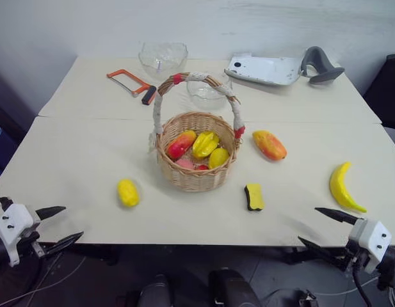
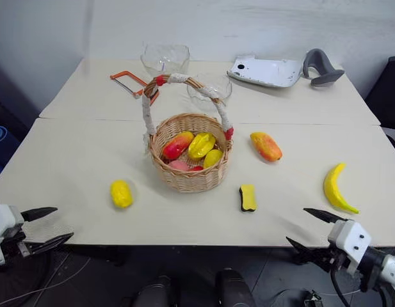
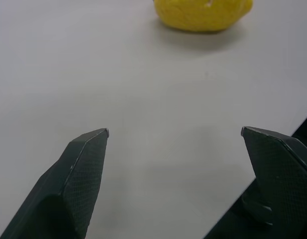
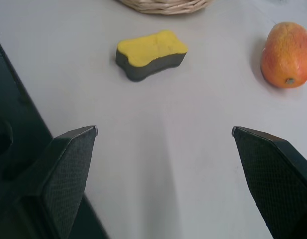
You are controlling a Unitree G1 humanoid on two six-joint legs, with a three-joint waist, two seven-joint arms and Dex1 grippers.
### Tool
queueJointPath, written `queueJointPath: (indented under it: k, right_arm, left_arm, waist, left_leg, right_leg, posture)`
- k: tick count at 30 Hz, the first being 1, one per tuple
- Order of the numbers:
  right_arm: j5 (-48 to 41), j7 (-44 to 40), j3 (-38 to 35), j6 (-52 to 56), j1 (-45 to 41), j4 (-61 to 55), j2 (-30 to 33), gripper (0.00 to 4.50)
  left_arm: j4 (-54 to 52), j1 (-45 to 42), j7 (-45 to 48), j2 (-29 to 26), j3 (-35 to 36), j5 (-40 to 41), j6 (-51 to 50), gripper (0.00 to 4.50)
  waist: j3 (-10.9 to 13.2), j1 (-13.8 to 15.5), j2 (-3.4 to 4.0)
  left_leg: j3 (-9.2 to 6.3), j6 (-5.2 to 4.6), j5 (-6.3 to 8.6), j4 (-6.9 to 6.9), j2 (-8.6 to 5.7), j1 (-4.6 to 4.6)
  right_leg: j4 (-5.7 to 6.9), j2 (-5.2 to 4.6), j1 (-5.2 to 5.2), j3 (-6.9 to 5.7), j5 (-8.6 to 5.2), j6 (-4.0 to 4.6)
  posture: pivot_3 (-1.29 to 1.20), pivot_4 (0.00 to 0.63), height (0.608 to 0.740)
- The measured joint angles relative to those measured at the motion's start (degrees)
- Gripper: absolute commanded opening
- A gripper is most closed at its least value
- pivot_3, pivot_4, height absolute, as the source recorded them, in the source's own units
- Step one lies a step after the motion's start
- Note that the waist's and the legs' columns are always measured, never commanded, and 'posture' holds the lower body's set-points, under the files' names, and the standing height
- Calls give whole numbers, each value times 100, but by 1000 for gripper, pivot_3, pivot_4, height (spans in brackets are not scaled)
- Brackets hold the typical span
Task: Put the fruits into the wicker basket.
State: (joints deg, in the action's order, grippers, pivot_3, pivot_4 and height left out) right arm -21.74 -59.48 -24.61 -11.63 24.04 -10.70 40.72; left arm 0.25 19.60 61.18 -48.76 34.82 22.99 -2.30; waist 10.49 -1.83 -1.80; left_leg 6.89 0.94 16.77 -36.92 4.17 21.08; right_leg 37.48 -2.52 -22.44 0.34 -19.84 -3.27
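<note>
Lying unlabelled beside the wicker basket [image 1: 196, 167], a yellow lemon [image 1: 127, 192].

no readable text, labels or signs

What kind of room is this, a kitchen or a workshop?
Probably a test room, not a home: toy fruit in a basket shares a plain white table with a hacksaw and glass bowls.

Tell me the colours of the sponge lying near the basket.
The sponge is yellow on top with a black underside, clearest in the right wrist view.
</note>
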Motion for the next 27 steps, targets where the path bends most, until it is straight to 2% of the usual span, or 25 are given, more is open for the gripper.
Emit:
queueJointPath:
  k: [8,12,16,18,21,23,27]
  right_arm:
    - [-12,116,190,198,266,-107,-170,4449]
    - [-240,383,201,748,435,-738,-218,4449]
    - [-1197,1314,603,2576,60,-2349,26,4449]
    - [-1256,2072,1036,3430,-492,-2859,-54,4449]
    - [-830,3232,1828,4179,-1324,-2954,-655,4449]
    - [-83,4172,2225,4472,-1963,-2638,-1138,4449]
    - [556,4813,2462,4789,-2131,-2324,-1355,4449]
  left_arm:
    - [-1,-95,46,3,-42,135,-332,4500]
    - [-340,-107,339,-58,-117,611,-950,4500]
    - [-1422,-526,428,-134,-555,1084,-1452,4500]
    - [-2026,-675,273,0,-802,1176,-1511,4500]
    - [-2674,-618,244,239,-1361,1205,-1524,4500]
    - [-2693,-756,112,366,-1435,1243,-1538,4500]
    - [-2710,-808,176,294,-1500,1243,-1526,4500]
  waist:
    - [0,1,0]
    - [0,-10,1]
    - [-2,-12,6]
    - [-15,-18,-8]
    - [-17,-61,-11]
    - [-17,-82,-10]
    - [-18,-38,-7]
  left_leg:
    - [0,1,2,1,1,1]
    - [-2,3,1,1,4,1]
    - [-5,7,0,-5,3,1]
    - [-8,11,-1,2,5,1]
    - [-5,22,-2,4,4,11]
    - [-5,28,-7,-6,2,19]
    - [-5,27,-7,-4,1,20]
  right_leg:
    - [-1,0,-1,0,0,0]
    - [4,0,-1,-1,-1,1]
    - [14,-4,-1,1,0,1]
    - [9,-1,-3,1,-2,4]
    - [7,4,-15,3,-5,9]
    - [14,10,-24,3,-6,10]
    - [7,10,-23,3,-6,10]
  posture:
    - [0,150,740]
    - [0,150,740]
    - [0,150,740]
    - [0,150,740]
    - [0,150,740]
    - [0,150,740]
    - [0,150,740]
